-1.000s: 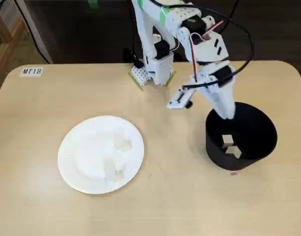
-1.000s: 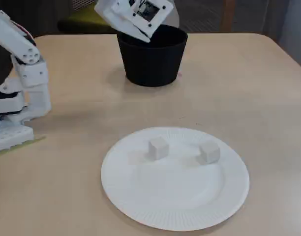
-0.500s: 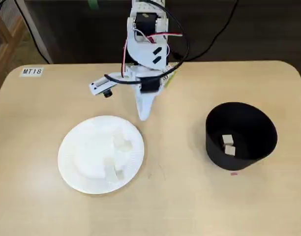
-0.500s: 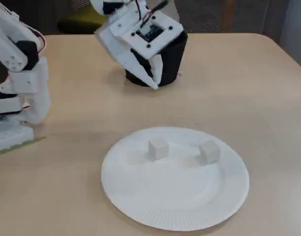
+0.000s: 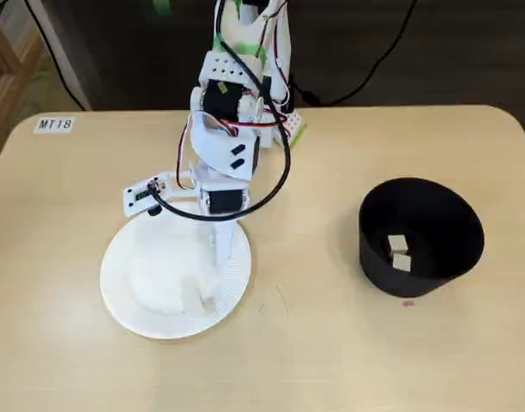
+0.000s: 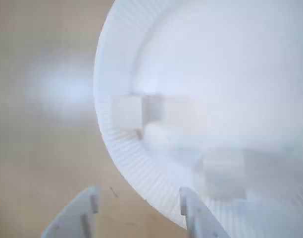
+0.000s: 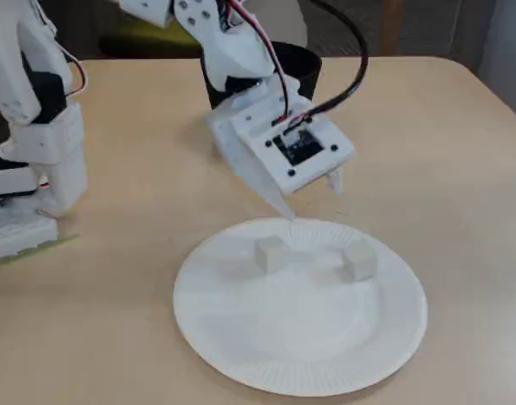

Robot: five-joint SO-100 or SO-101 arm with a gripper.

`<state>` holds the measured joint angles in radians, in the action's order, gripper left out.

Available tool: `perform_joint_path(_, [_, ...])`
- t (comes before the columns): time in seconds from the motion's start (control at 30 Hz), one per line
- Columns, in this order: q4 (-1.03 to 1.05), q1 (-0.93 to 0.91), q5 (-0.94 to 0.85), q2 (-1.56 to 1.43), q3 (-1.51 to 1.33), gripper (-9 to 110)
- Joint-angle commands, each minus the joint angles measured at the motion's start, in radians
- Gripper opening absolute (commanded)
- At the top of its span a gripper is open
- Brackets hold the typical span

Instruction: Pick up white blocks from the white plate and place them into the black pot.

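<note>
The hand [image 7: 313, 198] is hovering open and empty over the far rim of the white plate [image 7: 241, 354], where two white blocks [image 7: 272, 253] are sitting; two more are lying inside the black pot [image 5: 434, 257] on the table [image 5: 331, 343]

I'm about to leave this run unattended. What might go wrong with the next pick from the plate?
The open gripper hangs over the white plate's far rim, so descending there may press the rim and tip the light plate. The two white blocks sit apart, so a wide approach might nudge one aside. They are pale on white, blurred in the wrist view, so aim may be off.
</note>
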<state>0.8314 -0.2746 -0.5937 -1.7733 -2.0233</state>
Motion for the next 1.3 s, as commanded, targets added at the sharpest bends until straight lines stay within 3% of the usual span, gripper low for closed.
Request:
perform_joint_path(0.0, [-0.012,-0.011,0.017,0.043,0.074,26])
perform_joint_path(0.93, [0.049,-0.048,0.028,0.442,0.465,23])
perform_joint_path(1.03, [0.049,-0.037,0.023,0.486,0.500,19])
perform_joint_path(1.17, [0.049,-0.018,0.015,0.515,0.538,-2])
perform_joint_path(1.27, [0.043,-0.012,0.002,0.522,0.538,-2])
